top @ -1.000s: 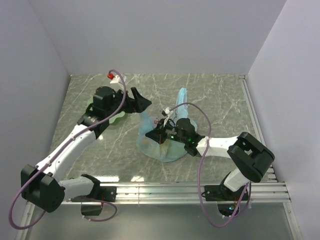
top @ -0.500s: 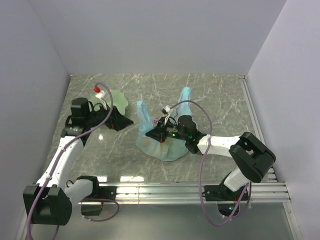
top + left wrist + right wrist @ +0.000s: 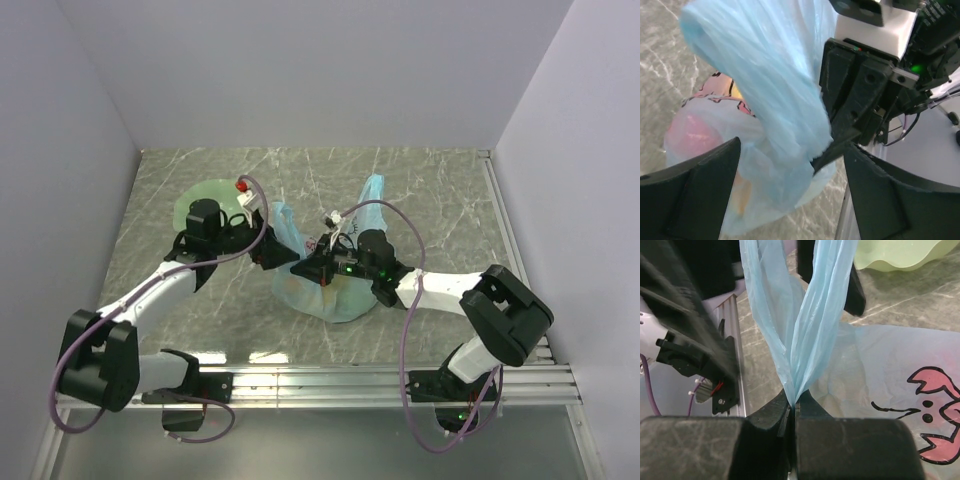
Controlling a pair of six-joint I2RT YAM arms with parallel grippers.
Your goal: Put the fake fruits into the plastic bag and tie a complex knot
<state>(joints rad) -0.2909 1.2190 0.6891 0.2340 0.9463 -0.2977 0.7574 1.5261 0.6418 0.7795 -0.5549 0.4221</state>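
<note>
The plastic bag (image 3: 345, 300), fake fruits (image 3: 692, 135) inside, sits on the desk (image 3: 440, 200), the right pincer (image 3: 792, 407) pinching a handle strip while the left pincer (image 3: 792, 150) stands spread at the bag's ten o'clock

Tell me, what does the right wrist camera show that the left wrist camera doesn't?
Only the right wrist view shows the pale green dish beyond the bag. Only the left wrist view shows a reddish fruit glowing through the film, a green light on the right arm, and the left gripper open, a finger on either side of the bag. Both show the right gripper shut on a gathered strip of the light-blue plastic bag, the bag's pink cartoon print and the marble table.
</note>
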